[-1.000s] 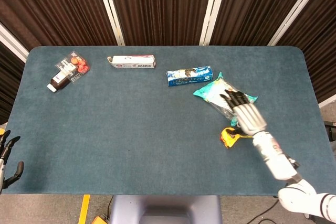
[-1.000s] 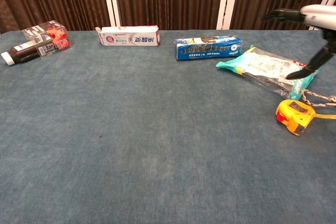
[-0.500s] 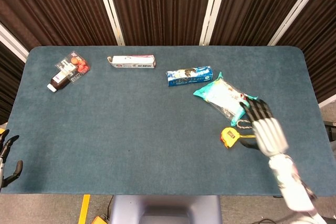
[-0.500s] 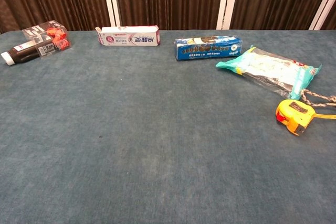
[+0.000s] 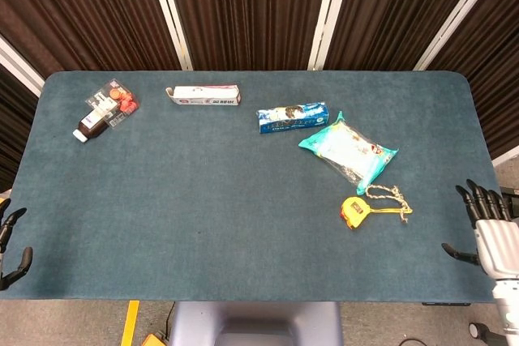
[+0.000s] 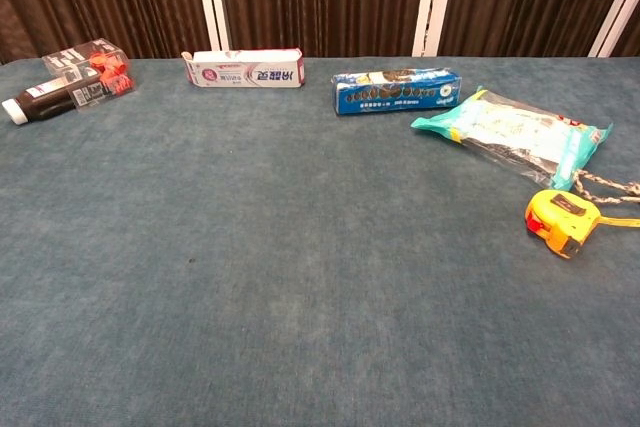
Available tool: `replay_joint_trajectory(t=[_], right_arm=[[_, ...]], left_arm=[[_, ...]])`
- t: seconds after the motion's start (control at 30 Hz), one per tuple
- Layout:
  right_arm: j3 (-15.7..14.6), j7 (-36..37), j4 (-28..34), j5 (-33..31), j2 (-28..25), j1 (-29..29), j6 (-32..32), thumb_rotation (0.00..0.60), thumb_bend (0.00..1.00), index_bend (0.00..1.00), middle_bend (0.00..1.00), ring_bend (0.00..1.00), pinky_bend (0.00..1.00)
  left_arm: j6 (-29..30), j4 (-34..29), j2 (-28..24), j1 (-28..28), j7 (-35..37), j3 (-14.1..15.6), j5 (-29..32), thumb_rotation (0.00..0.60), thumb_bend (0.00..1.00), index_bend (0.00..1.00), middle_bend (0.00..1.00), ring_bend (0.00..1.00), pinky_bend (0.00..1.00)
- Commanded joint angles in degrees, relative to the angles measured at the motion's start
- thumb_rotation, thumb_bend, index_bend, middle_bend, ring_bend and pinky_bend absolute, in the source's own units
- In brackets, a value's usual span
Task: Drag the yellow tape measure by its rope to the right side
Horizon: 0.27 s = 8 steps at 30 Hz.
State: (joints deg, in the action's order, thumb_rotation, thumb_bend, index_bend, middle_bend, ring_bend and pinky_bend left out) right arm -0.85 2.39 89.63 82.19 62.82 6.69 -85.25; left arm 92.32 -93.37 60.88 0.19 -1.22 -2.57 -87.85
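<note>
fingers spread and holding nothing on my right hand point(image 5: 491, 229) off the table's right edge, the left hand point(image 5: 10, 242) too cut off to tell, so i aim for the rope point(image 5: 386, 195) looped beside the yellow tape measure point(image 5: 354, 211), pinching it low.

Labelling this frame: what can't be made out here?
- Left hand: head view, cut off by the left edge; absent in chest view.
- Rope: chest view, runs off the right edge.
- Right hand: head view only, at the table's right edge.
- Toothpaste box print: head view, too small.
</note>
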Motion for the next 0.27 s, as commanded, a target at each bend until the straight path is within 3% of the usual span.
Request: replay_joint_trajectory(t=[0.03,0.27], right_arm=[[0.34,-1.57,-0.20,-0.01,0.67,0.19,1.30,0.600,0.06,0.16,0.03,0.00,0.00],[0.98,-1.67,-0.72,1.19,1.57,-0.08,1.07,0.600,0.06,0.16,0.03,0.00,0.00]], left_arm=[[-0.09,0.08,0.00,0.02,-0.06,-0.03,0.21,0.600,0.47,0.14,0.00,0.00,0.08],[0.19,-0.01,-0.10,0.20,-0.33,0.08,0.01,0.600,0.47,0.14,0.00,0.00,0.08]])
